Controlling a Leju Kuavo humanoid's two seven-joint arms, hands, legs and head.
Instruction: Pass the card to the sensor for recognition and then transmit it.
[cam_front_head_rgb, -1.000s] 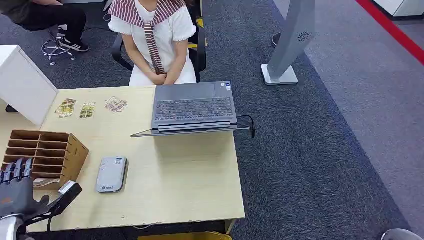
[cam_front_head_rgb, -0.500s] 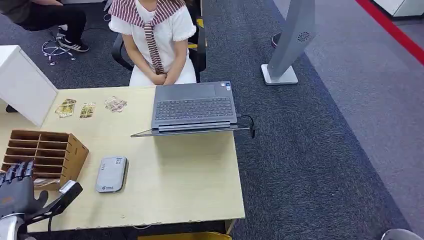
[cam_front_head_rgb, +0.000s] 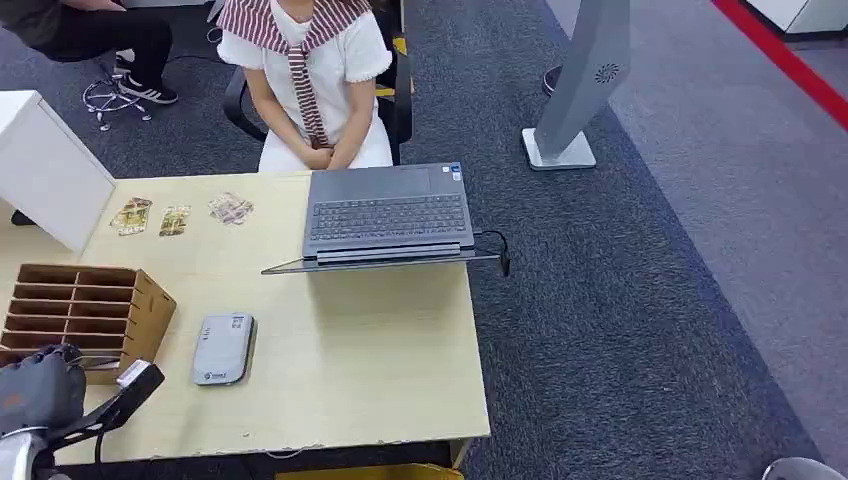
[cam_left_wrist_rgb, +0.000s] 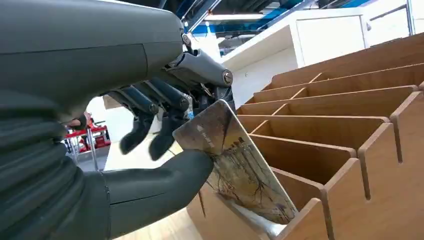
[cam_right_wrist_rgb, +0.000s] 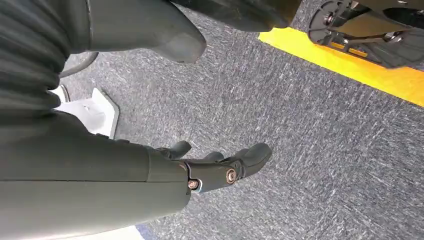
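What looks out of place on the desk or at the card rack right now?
Nothing stands out. The left hand pinches a card at the wooden rack; the reader, laptop and three spare cards lie flat and tidy.

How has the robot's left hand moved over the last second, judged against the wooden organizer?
The left hand has stayed in about the same place at the wooden organizer, fingers now curled in on a card.
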